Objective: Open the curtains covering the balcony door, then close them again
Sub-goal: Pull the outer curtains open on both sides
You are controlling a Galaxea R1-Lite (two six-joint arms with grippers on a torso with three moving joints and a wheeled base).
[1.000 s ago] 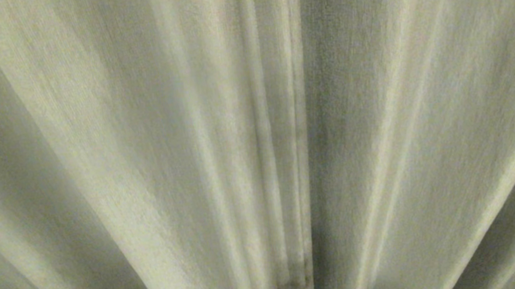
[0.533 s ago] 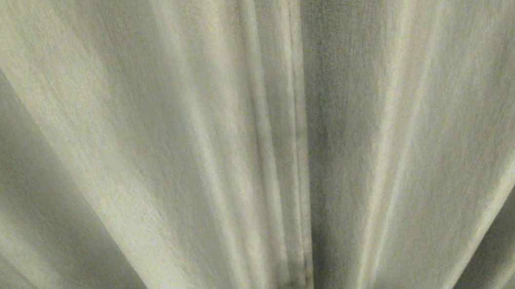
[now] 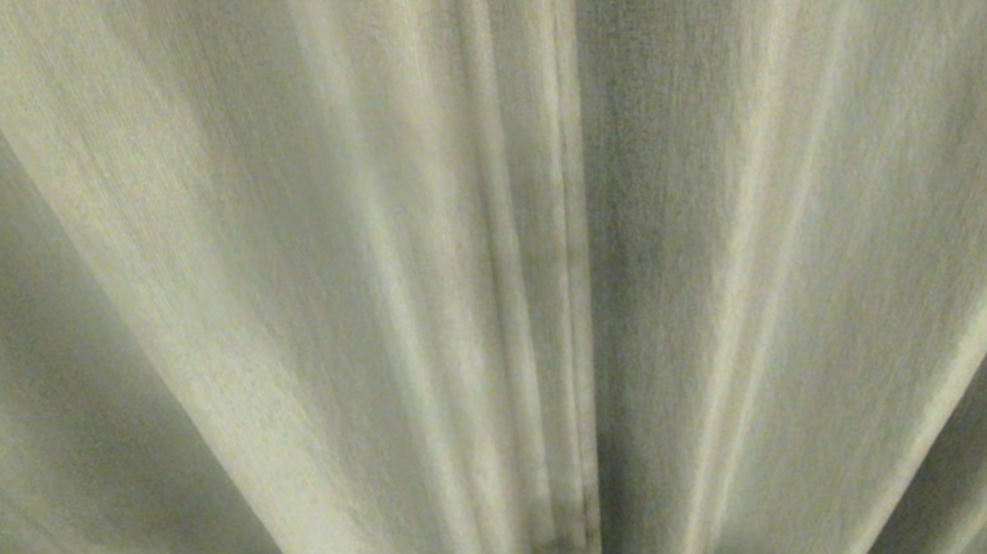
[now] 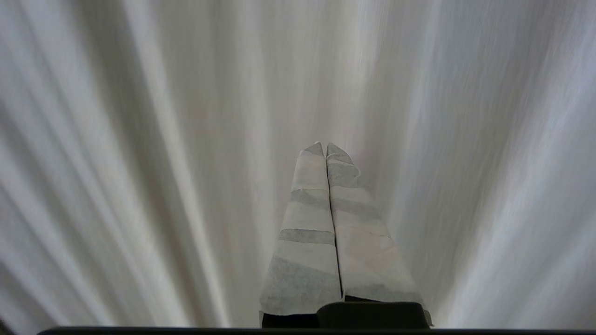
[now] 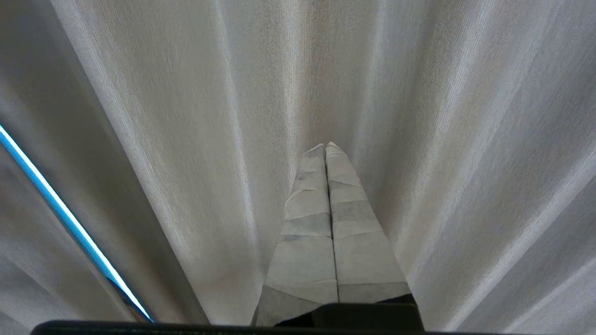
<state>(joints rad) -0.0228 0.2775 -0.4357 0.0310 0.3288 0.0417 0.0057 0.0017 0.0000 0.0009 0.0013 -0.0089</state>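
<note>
Curtains: the curtains [image 3: 289, 302] fill the whole head view, thick beige to grey-green woven drapes hanging shut in deep pleats that fan out from 6 o'clock toward 10 and 2 o'clock.
Seam: two hemmed edges [image 3: 560, 241] run straight up the middle from 6 to 12 o'clock, lying against each other; a darker smudge sits on them low down, near 6 o'clock.
Fabric surface: fine ribbed weave, bright along the fold crests, shaded in the hollows, darkest just to the 3 o'clock side of the seam.
Left gripper: the left gripper [image 4: 325, 148] shows in its wrist view with its tape-wrapped fingers [image 4: 307, 218] pressed together, nothing between them; its tips point at the drape, whether touching cannot be told.
Right gripper: the right gripper [image 5: 325, 146] shows in its own view, taped fingers [image 5: 358, 251] likewise closed flat on each other and empty, tips near a shaded fold.
Gap: in the right wrist view a thin bright blue slit [image 5: 65, 218] runs slantwise between two folds.
Room: cloth can be seen in all three views; the balcony door lies hidden behind it.
</note>
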